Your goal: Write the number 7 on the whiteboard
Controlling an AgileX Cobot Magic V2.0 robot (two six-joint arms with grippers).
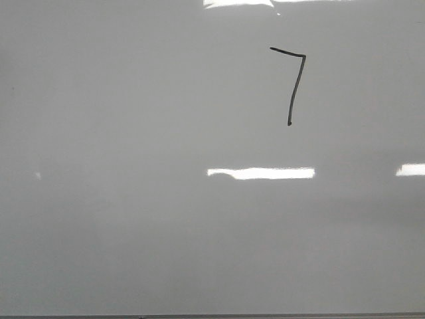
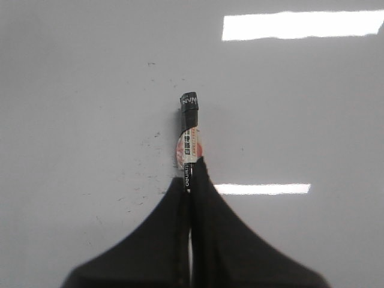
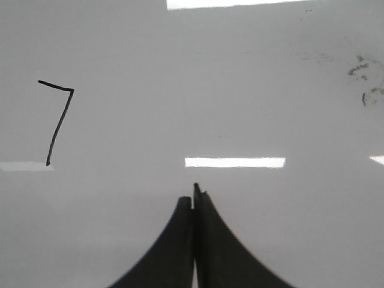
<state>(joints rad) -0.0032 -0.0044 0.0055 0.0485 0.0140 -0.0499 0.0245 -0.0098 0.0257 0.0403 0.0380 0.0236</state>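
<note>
The whiteboard (image 1: 133, 219) fills the front view, glossy pale grey. A black hand-drawn number 7 (image 1: 293, 86) stands on it at the upper right. The 7 also shows in the right wrist view (image 3: 58, 123), well to the side of my right gripper (image 3: 193, 198), which is shut and empty above the whiteboard (image 3: 288, 108). My left gripper (image 2: 191, 171) is shut on a black marker (image 2: 188, 129) with a white and pink label. The marker sticks out past the fingertips over the whiteboard (image 2: 72, 90). Neither gripper shows in the front view.
Bright rectangular light reflections lie on the board (image 1: 262, 173). Faint dark smudges mark the board in the right wrist view (image 3: 363, 78) and small specks in the left wrist view (image 2: 135, 192). The board's thin dark lower edge (image 1: 212, 316) runs along the near side.
</note>
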